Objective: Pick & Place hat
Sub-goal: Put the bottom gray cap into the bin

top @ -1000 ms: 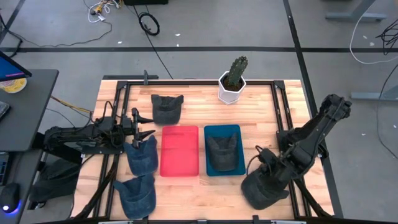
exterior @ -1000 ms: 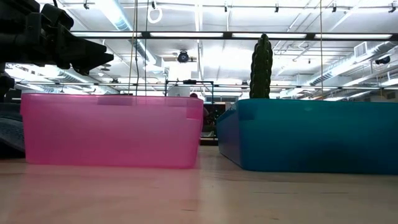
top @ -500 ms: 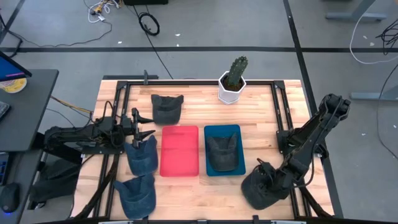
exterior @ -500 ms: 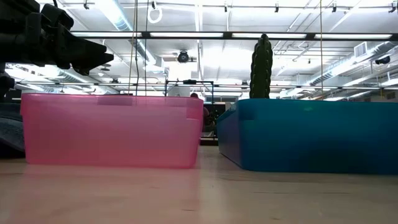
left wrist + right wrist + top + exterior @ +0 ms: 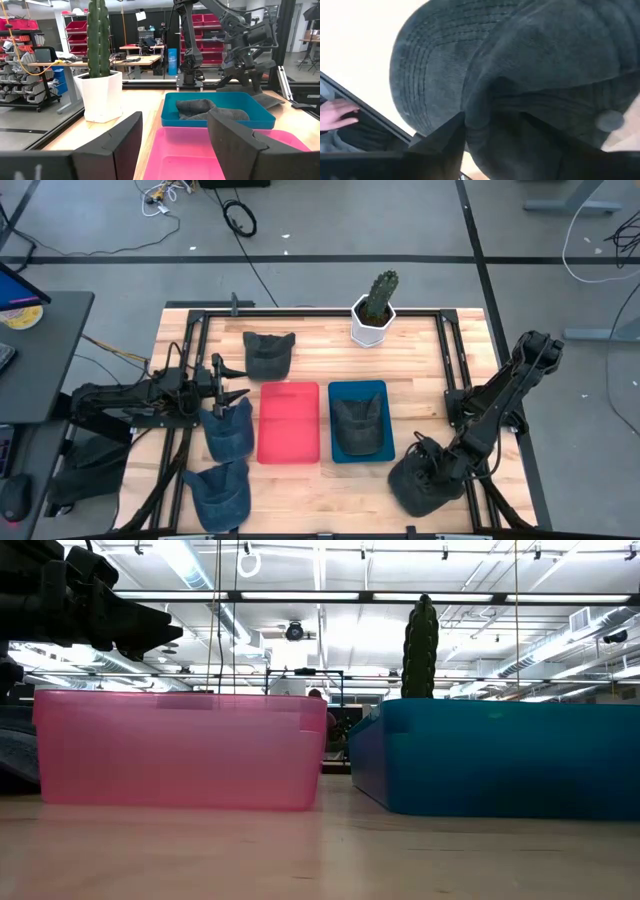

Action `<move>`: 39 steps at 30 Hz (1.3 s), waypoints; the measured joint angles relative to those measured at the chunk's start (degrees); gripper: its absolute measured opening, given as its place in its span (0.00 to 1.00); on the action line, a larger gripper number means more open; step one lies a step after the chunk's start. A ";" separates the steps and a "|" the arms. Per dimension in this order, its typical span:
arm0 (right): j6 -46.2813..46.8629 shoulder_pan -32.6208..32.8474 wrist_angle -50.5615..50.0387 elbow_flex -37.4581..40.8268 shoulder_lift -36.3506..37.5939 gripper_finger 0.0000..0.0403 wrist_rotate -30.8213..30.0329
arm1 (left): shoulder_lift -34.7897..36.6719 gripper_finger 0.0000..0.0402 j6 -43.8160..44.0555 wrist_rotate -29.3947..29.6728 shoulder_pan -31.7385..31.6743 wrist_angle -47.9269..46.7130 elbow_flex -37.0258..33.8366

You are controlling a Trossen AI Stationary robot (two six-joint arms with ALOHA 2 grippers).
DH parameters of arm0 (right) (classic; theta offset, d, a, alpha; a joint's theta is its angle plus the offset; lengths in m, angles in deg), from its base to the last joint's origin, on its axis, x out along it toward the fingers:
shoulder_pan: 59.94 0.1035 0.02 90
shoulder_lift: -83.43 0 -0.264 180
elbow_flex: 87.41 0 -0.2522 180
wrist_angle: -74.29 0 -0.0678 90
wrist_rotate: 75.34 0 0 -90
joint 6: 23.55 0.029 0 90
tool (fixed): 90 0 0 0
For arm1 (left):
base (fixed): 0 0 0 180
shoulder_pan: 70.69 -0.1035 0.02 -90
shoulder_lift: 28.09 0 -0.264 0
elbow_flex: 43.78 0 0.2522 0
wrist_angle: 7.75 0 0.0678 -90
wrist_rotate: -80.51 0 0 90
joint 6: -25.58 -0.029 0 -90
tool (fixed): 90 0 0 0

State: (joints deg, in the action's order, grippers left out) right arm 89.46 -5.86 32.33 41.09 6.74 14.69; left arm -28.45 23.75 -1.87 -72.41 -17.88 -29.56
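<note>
The right gripper (image 5: 428, 463) was down on the dark hat (image 5: 425, 485) lying on the table right of the blue bin (image 5: 358, 391). In the right wrist view its fingers (image 5: 440, 137) stood apart around a bunched fold of the crown (image 5: 530, 75), apparently touching it; whether they had truly pinched the cloth could not be told. The left gripper (image 5: 238, 384) waited with fingers spread, left of the pink bin (image 5: 290, 423), above a blue hat (image 5: 229, 428). Another hat (image 5: 359, 423) lay inside the blue bin.
</note>
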 joint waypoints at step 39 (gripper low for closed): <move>-75.54 -20.97 -18.22 -26.78 8.22 0.00 -0.04 | -0.01 0.57 0.00 0.00 0.02 0.01 0.01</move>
State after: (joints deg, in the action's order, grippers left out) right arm 13.92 -26.83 14.12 14.31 14.96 14.65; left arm -28.45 23.75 -1.87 -72.39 -17.87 -29.55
